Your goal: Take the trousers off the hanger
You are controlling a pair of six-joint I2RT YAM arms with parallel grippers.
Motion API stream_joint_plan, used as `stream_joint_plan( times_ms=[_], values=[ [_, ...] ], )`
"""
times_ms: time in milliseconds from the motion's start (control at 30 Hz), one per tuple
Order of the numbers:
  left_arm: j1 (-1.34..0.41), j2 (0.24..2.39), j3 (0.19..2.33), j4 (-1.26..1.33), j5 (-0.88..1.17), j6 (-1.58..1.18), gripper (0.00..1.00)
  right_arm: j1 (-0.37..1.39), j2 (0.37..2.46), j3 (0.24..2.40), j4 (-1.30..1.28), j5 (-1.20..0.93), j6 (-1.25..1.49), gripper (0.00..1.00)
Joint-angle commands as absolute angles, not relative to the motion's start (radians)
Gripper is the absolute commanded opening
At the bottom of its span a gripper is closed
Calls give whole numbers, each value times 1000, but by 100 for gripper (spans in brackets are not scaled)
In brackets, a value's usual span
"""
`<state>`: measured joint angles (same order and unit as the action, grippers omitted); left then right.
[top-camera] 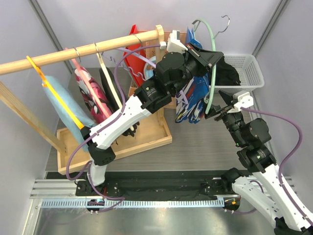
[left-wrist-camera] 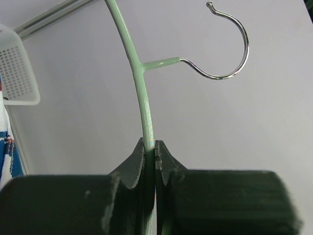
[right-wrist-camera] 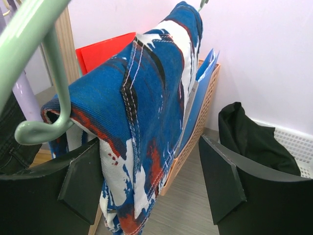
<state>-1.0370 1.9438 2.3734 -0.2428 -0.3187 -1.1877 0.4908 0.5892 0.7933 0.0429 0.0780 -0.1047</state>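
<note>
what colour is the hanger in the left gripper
Pale mint green hanger with a silver metal hook, best seen in the left wrist view.

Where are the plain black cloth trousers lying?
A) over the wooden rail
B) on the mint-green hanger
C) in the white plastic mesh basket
C: the plain black cloth trousers lie bunched inside the white plastic mesh basket, not on any hanger.
</note>
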Motion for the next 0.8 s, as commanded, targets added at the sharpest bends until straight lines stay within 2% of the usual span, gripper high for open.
stream_joint_plan(
  times_ms=[0, 400, 633, 767],
  values=[
    [-985, 1858, 2457, -87, -333, -1249, 1, 488, 594, 746, 57, 80, -87, 79],
    [-980, 1856, 2454, -95, -322, -1270, 1, 489, 561, 692, 121, 87, -80, 83],
    [-980, 1864, 2462, -101, -313, -1289, 0, 488, 586, 732, 86, 45, -89, 84],
    [-982, 1861, 2459, -101, -310, -1292, 1, 488, 574, 709, 127, 97, -98, 84]
  ],
)
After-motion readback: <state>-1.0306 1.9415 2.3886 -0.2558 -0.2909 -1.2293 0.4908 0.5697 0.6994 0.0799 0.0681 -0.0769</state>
